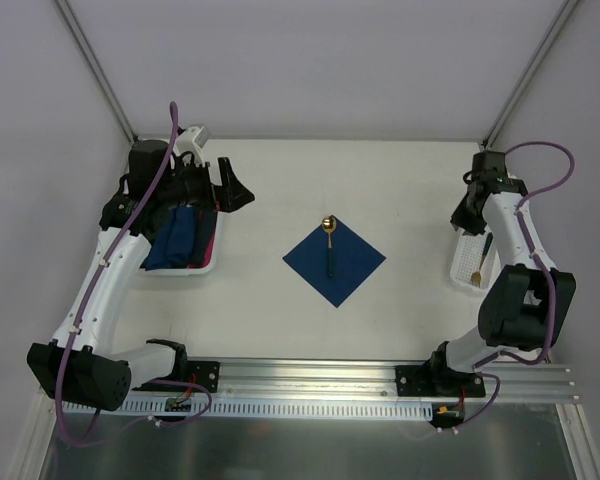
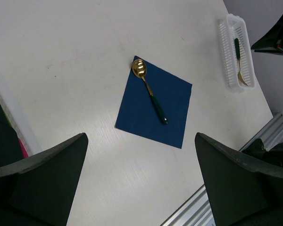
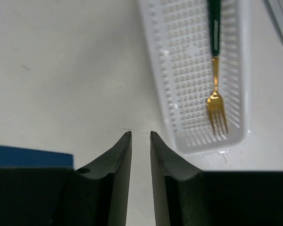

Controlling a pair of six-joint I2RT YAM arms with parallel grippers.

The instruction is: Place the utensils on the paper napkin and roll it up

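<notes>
**Spoon on the napkin, fork in the basket**

Only my right wrist camera shows the fork (image 3: 216, 101) clearly. Its gold tines point toward me and its dark green handle runs up the white perforated basket (image 3: 179, 70). My right gripper (image 3: 140, 150) hangs over the bare table (image 3: 61, 70) just left of that basket, its fingers narrowed to a slim gap with nothing between them.

My left wrist camera shows the whole navy paper napkin (image 2: 174, 101) lying flat. The spoon (image 2: 150, 94) lies diagonally on it, gold bowl at one corner. My left gripper (image 2: 141, 186) is spread wide and empty, well apart from the napkin. The top view puts it by the bin (image 1: 205, 268) of dark blue rolls.
</notes>
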